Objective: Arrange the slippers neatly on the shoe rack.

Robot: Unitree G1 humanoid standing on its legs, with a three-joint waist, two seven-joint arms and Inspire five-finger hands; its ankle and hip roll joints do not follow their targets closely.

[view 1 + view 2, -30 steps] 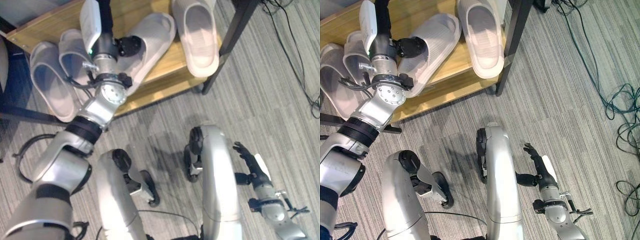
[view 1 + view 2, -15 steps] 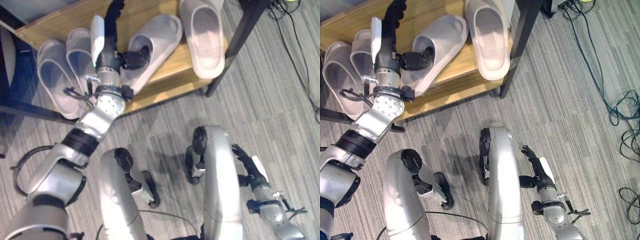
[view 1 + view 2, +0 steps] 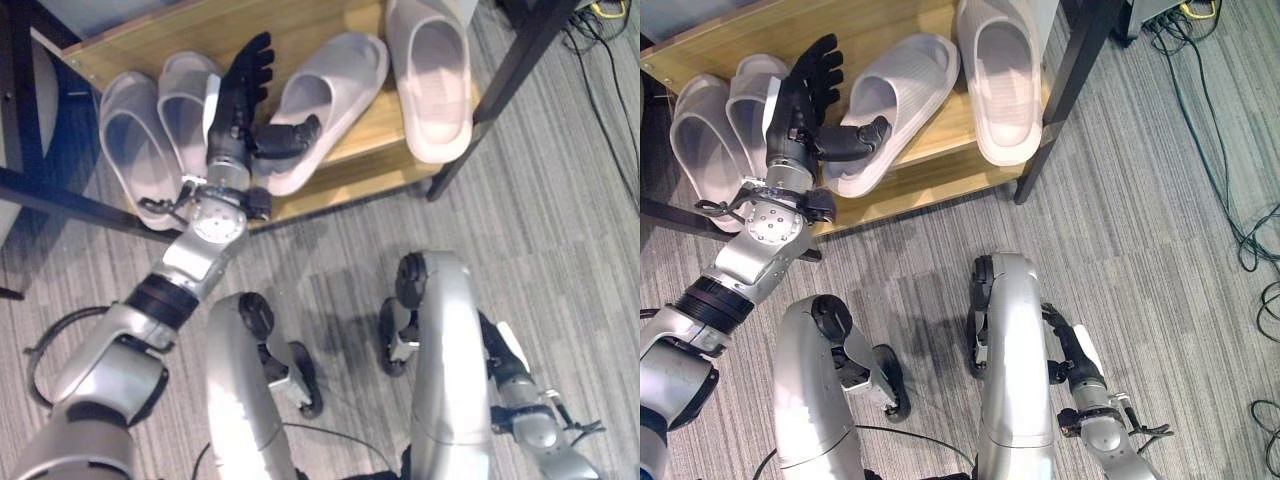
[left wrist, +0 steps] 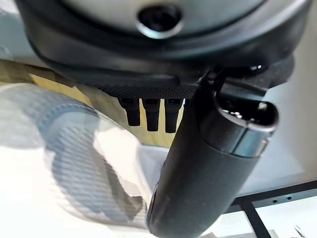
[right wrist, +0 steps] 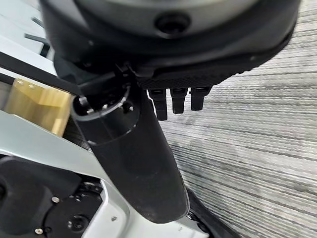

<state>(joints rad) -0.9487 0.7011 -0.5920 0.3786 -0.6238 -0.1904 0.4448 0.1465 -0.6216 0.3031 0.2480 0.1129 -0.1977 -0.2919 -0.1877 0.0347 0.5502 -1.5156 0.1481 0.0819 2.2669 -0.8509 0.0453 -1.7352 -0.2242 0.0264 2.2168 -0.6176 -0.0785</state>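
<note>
right hand (image 3: 1080,365) being hung low by the floor, fingers relaxed | left hand (image 3: 240,95) being spread flat, thumb being rested on the skewed slipper (image 3: 325,105) on the shoe rack (image 3: 330,180) | slipper being judged light, soft foam; heel rim being favoured for hold

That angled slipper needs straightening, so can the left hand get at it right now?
Probably yes. The left hand is open over the shoe rack, its thumb already at the angled slipper, and nothing lies between them.
</note>
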